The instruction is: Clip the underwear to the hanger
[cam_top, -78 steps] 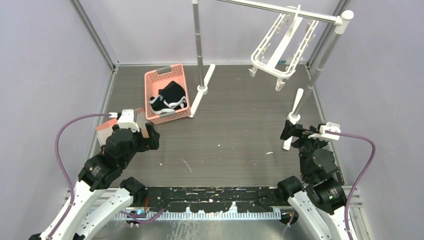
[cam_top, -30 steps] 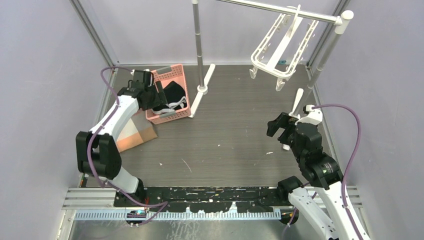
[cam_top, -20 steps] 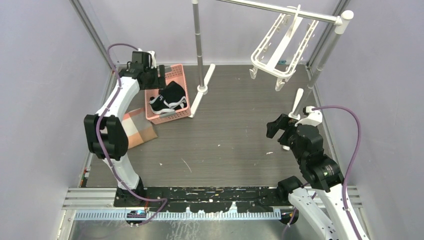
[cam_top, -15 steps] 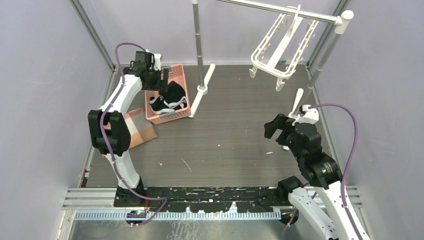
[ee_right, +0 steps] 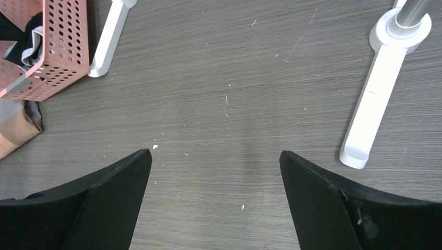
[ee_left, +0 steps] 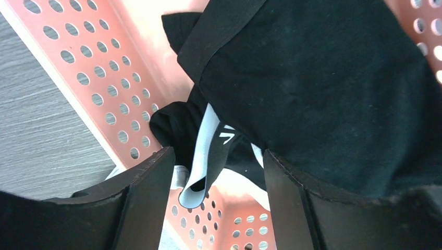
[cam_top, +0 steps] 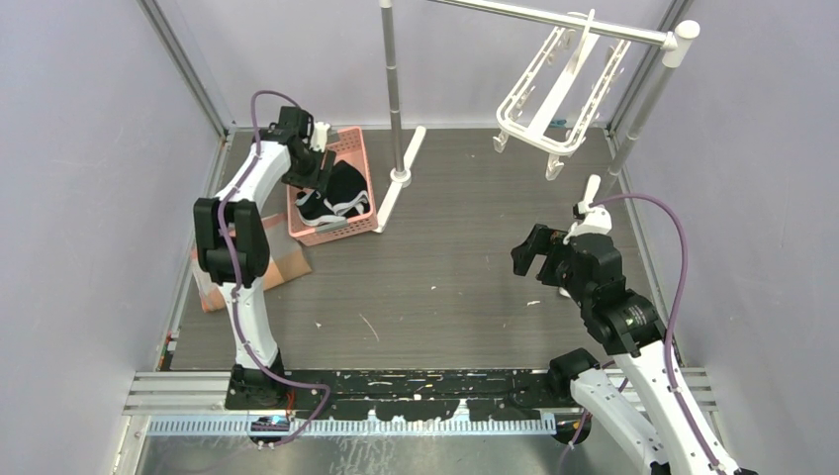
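The underwear (cam_top: 329, 201), black with white piping, lies crumpled in a pink basket (cam_top: 348, 230) at the back left. My left gripper (cam_top: 315, 170) reaches down into the basket and is open. In the left wrist view a white-edged band of the underwear (ee_left: 204, 156), bearing a small white mark, hangs between the fingers of my left gripper (ee_left: 217, 154) without being pinched. A plain black garment (ee_left: 333, 88) lies over it. The white hanger (cam_top: 556, 94) hangs from the rail at the back right. My right gripper (cam_top: 529, 252) is open over bare table, also seen in the right wrist view (ee_right: 215, 153).
A grey metal rail stand has a post (cam_top: 393, 89) next to the basket and white feet (ee_right: 375, 94) on the table. A checked cloth lies left of the basket. The pink basket (ee_right: 57, 47) shows at the right wrist view's upper left. Purple walls enclose the table.
My left arm has swung from the near left out to the basket and lowered its gripper over the clothes. My right gripper has drifted a little left.
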Available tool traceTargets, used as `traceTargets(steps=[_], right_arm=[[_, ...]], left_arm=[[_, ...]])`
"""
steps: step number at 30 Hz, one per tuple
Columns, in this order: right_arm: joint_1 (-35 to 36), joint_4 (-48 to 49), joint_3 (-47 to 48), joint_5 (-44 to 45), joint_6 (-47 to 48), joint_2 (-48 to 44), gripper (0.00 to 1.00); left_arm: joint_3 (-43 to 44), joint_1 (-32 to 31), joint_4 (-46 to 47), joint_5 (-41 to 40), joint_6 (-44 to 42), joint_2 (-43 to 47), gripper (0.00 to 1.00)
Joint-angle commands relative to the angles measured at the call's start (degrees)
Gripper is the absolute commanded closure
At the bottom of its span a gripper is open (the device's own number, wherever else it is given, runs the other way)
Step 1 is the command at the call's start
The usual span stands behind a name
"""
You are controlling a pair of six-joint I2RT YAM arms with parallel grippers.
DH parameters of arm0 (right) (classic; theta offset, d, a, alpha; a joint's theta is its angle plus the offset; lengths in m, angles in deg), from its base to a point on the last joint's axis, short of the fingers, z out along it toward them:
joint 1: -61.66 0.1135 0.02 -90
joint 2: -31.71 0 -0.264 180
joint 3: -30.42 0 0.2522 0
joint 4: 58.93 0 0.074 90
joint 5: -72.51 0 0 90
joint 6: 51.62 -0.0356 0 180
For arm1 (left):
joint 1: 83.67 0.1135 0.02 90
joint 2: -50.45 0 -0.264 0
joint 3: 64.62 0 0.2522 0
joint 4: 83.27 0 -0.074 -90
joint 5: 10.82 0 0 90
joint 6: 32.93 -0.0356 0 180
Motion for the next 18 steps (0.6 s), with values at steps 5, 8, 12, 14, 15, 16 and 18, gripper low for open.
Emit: traceTargets(steps=[5,8,12,14,15,16,18], right_arm=[[-0.2,3.6,-0.4,-1.4,1.2,1.2,0.0],[-0.2,3.6,-0.4,-1.5,1.3,1.2,0.0],[-0.2,3.7,-0.6,-1.4,1.4,1.1,0.0],[-0.2,3.8,-0.7,-1.3,1.4,1.1,0.0],[-0.2,3.9,-0.8,-1.3,1.4,1.1,0.0],[-0.2,3.9,-0.9,-1.3,1.4,1.1,0.0],[-0.2,4.0,-1.0,-1.3,1.4,1.1,0.0]], left_arm=[[4.0,1.1,-3.3,-1.0,-1.3,-2.8,0.41],[4.6,1.2,-4.0,-1.0,-1.0,-3.9,0.45],[5.4,1.2,-4.7,-1.0,-0.8,-4.7,0.55],[5.3,1.2,-4.6,-1.1,-0.6,-4.6,0.63],[5.2,1.2,-4.5,-1.1,-0.5,-4.5,0.67],[5.2,1.2,-4.5,-1.1,-0.5,-4.3,0.7],[5.2,1.2,-4.4,-1.2,-0.3,-4.1,0.74]])
